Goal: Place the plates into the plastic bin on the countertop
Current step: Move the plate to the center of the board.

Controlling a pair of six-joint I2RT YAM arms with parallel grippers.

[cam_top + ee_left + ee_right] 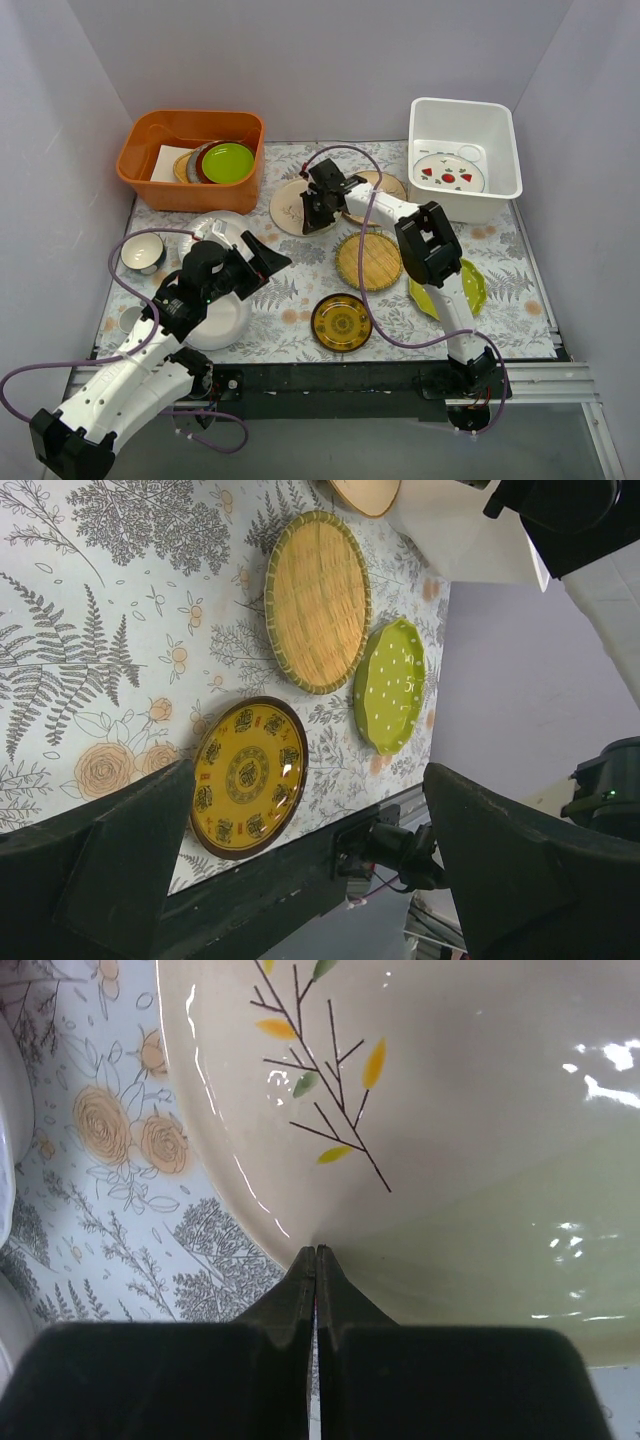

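Observation:
My right gripper [310,215] is shut, and its tips [316,1252] press against the rim of a cream plate with a sprig [420,1090] [288,208] on the countertop [100,1160]. My left gripper [262,262] [310,870] hangs open over the left side, holding nothing. On the countertop lie a yellow woven-look plate [368,260] [315,600], an amber patterned plate [341,322] [248,776], a dotted lime-green plate [462,290] [390,685], a tan plate [388,184] and white plates [222,322]. The plastic bin [497,128] at the back right holds a white plate with red wedges [449,173].
An orange tub [140,160] at the back left holds stacked plates with a lime-green one on top [228,162]. A small dark-rimmed white bowl [142,252] sits at the left edge. The right arm's purple cable [372,290] loops across the woven plate. Pale walls enclose three sides.

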